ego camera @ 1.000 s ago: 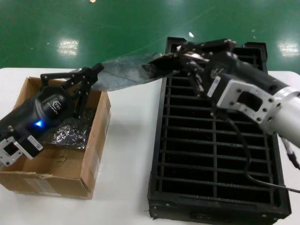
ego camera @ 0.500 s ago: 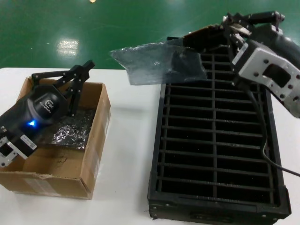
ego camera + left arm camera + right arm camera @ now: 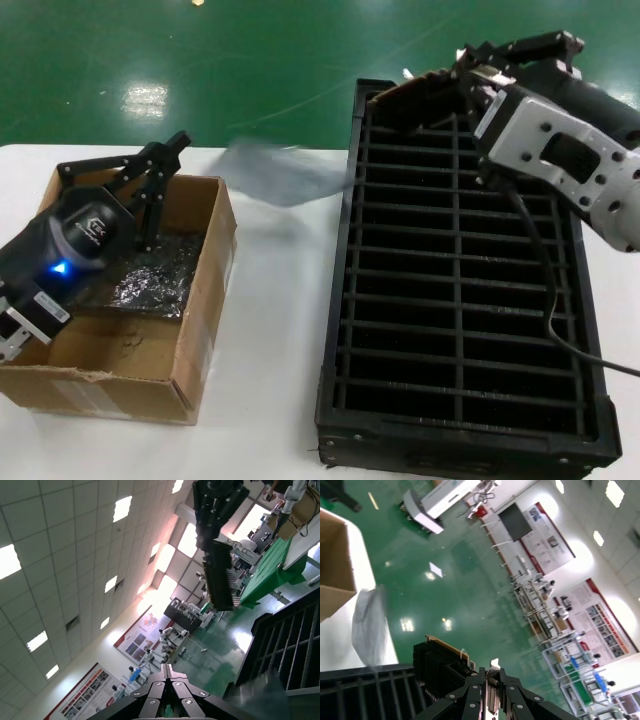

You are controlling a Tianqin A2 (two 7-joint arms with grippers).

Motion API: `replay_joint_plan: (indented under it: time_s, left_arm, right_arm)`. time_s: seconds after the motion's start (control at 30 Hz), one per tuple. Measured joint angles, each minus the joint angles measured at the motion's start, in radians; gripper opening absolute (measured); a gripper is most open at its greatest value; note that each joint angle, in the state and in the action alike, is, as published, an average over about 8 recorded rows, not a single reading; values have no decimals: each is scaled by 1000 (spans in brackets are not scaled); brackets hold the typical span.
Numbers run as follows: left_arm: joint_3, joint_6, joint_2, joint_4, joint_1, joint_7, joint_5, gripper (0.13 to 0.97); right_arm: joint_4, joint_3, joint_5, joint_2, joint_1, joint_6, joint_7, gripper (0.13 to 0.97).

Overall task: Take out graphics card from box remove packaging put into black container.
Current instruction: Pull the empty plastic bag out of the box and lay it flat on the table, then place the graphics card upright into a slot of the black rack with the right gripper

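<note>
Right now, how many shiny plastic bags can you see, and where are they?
2. One loose packaging bag is blurred between the box and the black container, apparently falling. Another crinkly bag lies inside the box under the left gripper. More may be hidden beneath it.

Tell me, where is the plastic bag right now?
In the head view the plastic bag is a blur over the white table, between the cardboard box on the left and the black crate on the right, near their far ends; neither gripper holds it.

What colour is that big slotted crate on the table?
The crate is black all over, ribs included; the head view shows it best.
</note>
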Motion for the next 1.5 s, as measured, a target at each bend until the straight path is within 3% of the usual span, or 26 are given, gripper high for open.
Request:
replay_joint_plan:
  time_s: [0.23,0.53,0.8,1.5]
  left_arm:
    - [-6,-2,-1,13,-8,0,-3,140]
    - [-18,3,-1,29,-11,-2,-11,140]
    - [-26,13,-2,57,-18,0,-17,140]
    - [-42,17,-9,73,-24,-11,-26,140]
  right_arm:
    - [-29,-46,-72,-5,22,-82,14,175]
    - [-164,-178,-232,-15,114,-234,47,175]
    - [-258,-259,-279,-15,164,-300,69,175]
    - [-432,-298,-253,-9,194,-192,91,175]
